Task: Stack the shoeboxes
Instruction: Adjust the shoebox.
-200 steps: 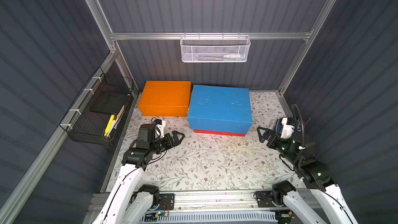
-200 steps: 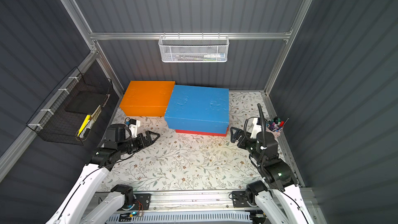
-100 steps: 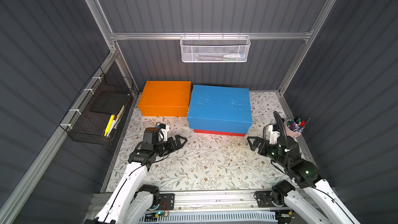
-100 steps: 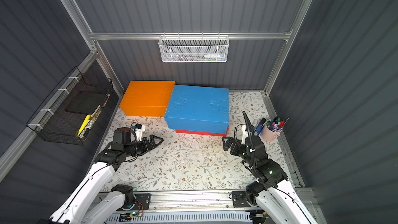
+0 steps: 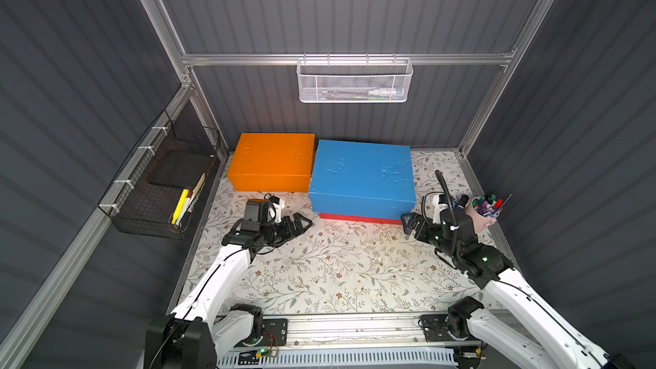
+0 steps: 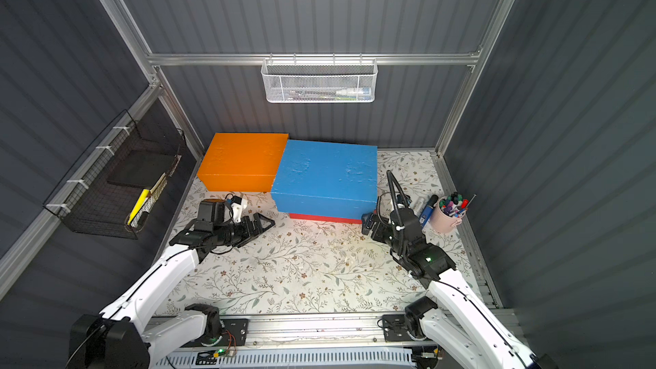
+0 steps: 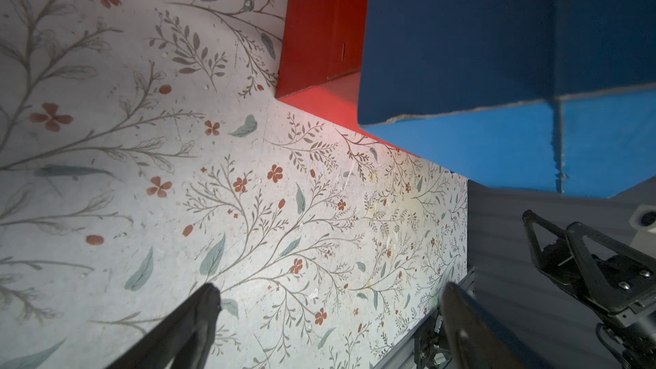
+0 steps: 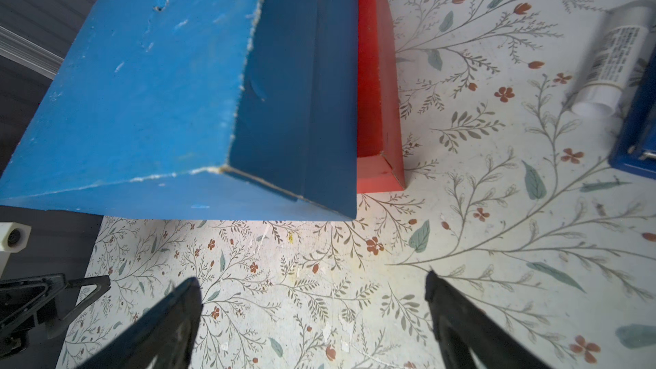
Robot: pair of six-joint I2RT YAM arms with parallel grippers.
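Blue box [image 5: 362, 172] atop red box [image 5: 355, 217], orange box [image 5: 271, 157] alongside: 3 total. 1 pink cup [image 5: 487, 223] w/ markers [image 5: 486, 205]. Left end effector [image 7: 328, 299], right end effector [image 8: 311, 285]: both spread, empty.

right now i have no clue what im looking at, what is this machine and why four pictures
These are two white robot arms, each ending in a two-fingered gripper. Two pictures look down from two overhead cameras; the other two come from cameras on the arms' wrists, looking past the fingers. On the flowered table a blue box sits on a red box, with an orange box beside them and a pink cup of pens on the robot's right. The left gripper and right gripper are both open and hold nothing.
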